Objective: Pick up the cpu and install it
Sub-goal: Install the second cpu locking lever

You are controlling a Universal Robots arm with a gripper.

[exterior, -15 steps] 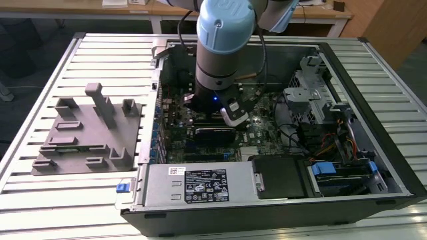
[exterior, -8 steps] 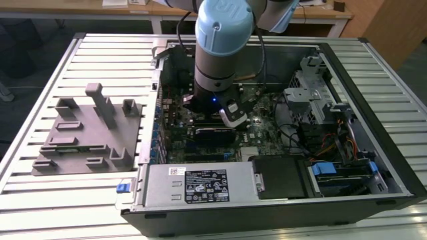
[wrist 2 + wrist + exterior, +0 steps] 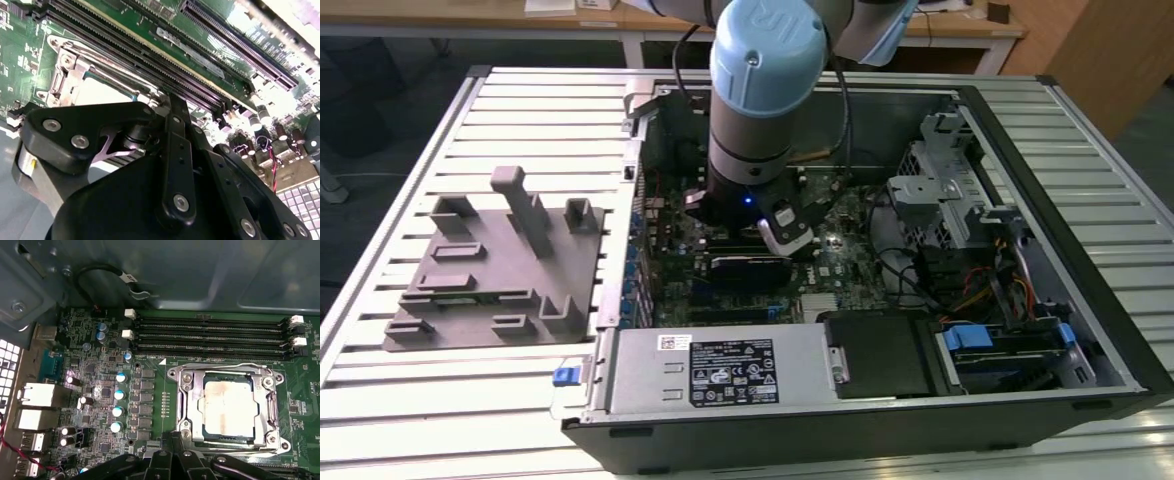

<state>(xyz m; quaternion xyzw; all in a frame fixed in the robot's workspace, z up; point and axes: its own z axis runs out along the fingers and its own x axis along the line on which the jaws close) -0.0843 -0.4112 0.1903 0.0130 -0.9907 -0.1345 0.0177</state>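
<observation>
Silvery-white cpu [image 3: 231, 407] with tan smudges – green motherboard [image 3: 155, 390], black gripper [image 3: 170, 465], grey fixture block [image 3: 494, 265]

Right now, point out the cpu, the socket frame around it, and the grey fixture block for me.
cpu [image 3: 231, 410]: first wrist view, middle of its pale metal top.
socket frame [image 3: 186, 407]: first wrist view, on its metal side bar.
grey fixture block [image 3: 480, 290]: exterior view, on its flat base.

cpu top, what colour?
Pale silvery-white with faint tan smudges, darker thin rim. The cpu sits inside the socket frame; clearest in the first wrist view.
</observation>
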